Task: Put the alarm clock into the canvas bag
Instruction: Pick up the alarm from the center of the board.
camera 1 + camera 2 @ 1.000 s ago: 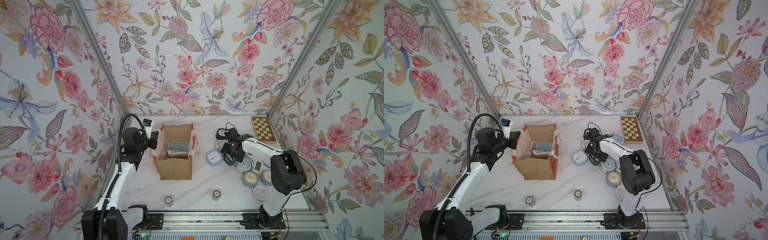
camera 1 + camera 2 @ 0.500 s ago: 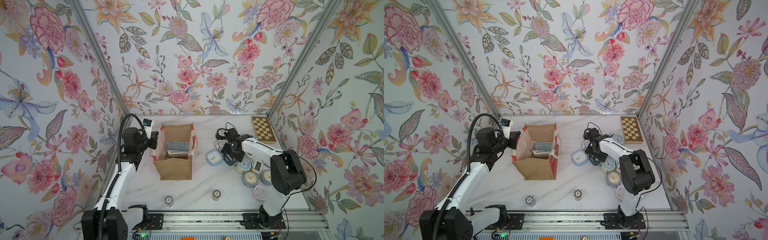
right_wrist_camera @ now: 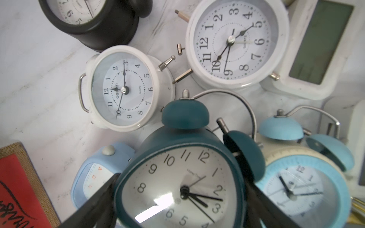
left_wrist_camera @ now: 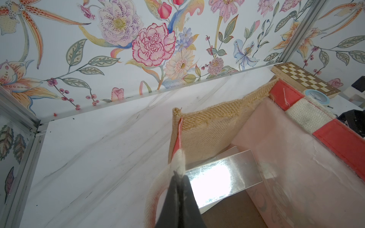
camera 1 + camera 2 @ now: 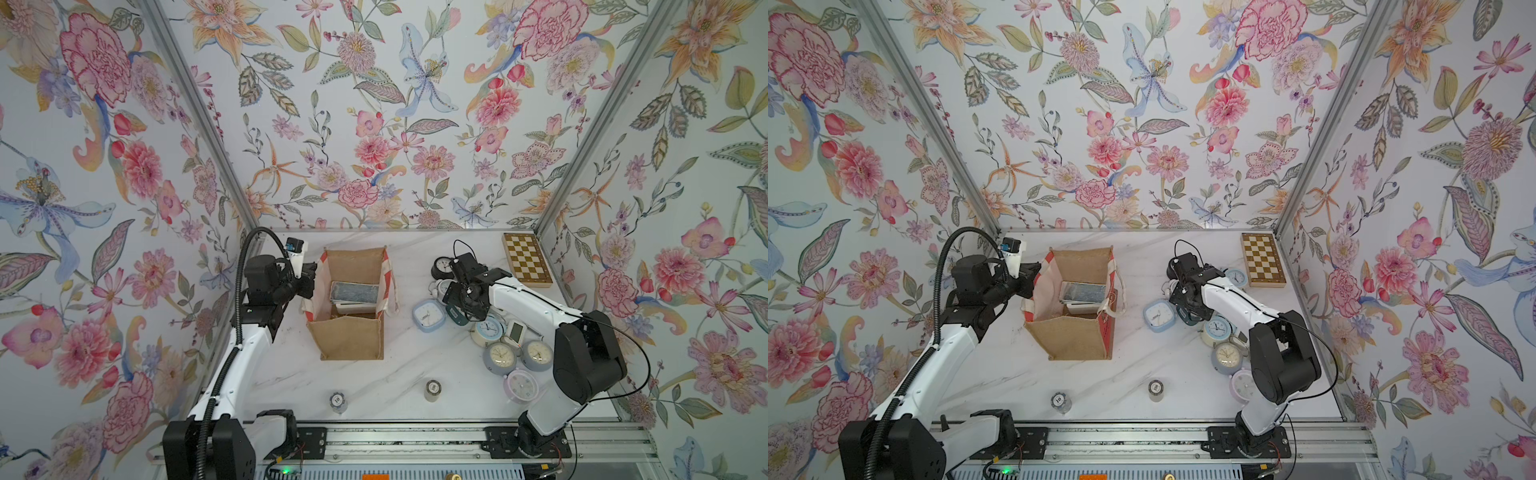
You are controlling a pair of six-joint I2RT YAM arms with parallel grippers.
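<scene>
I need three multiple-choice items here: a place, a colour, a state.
1. The chessboard box lies: A) far right corner; B) table's middle; C) near rail.
2. The clock between the right gripper's fingers is: A) black; B) dark teal; C) white.
3. The left gripper is: A) open; B) shut on a clock; C) shut on the canvas bag's rim.
Key: 1A, both top views show it; 2B, clear in the right wrist view; 3C, left wrist view shows the pinch.
</scene>
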